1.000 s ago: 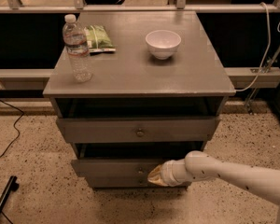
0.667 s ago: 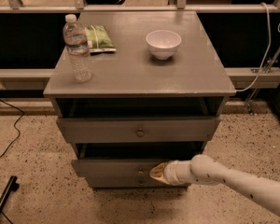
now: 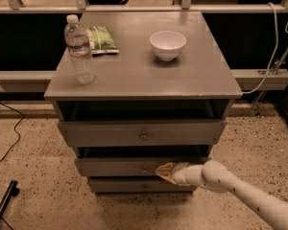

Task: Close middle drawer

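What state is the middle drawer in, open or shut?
Partly open: the middle drawer front juts out past the bottom drawer, with a dark gap above it. The pincer is at its front.

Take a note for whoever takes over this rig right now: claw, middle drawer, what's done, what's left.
Claw: low at the front of the cabinet, tip at the front of the middle drawer, just right of its knob.
Middle drawer: partly out, dark gap above it.
Done: claw placed for the push.
Left: likely push straight in until the drawer is shut, then back off.
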Tool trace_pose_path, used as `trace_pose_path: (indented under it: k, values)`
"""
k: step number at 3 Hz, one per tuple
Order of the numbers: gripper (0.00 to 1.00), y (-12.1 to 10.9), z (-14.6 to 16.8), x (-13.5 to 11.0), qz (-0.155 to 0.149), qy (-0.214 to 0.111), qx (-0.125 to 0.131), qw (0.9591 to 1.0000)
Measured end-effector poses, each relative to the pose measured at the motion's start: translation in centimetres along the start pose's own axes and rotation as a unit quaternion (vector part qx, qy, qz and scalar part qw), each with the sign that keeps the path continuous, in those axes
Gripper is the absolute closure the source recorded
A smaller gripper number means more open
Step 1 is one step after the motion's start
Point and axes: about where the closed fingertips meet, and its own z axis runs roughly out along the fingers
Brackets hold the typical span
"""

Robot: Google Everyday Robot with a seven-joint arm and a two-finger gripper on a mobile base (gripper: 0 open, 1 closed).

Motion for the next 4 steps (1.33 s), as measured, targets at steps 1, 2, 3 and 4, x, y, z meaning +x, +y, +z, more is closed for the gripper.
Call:
trace_pose_path:
  k: [1,2,3,4]
  values:
    - [1.00,-2.0,0.8,0.0,0.004,-0.034,0.016,0.9993]
    - [1.00,-2.0,0.7,0.0,0.006,-0.041,0.020,0.9989]
    - [1.00,-2.0,0.6,0.0,0.006,-0.041,0.020,0.9989]
    - [1.00,-0.1,-1.5,0.4,-0.007,-0.042,0.003,0.9991]
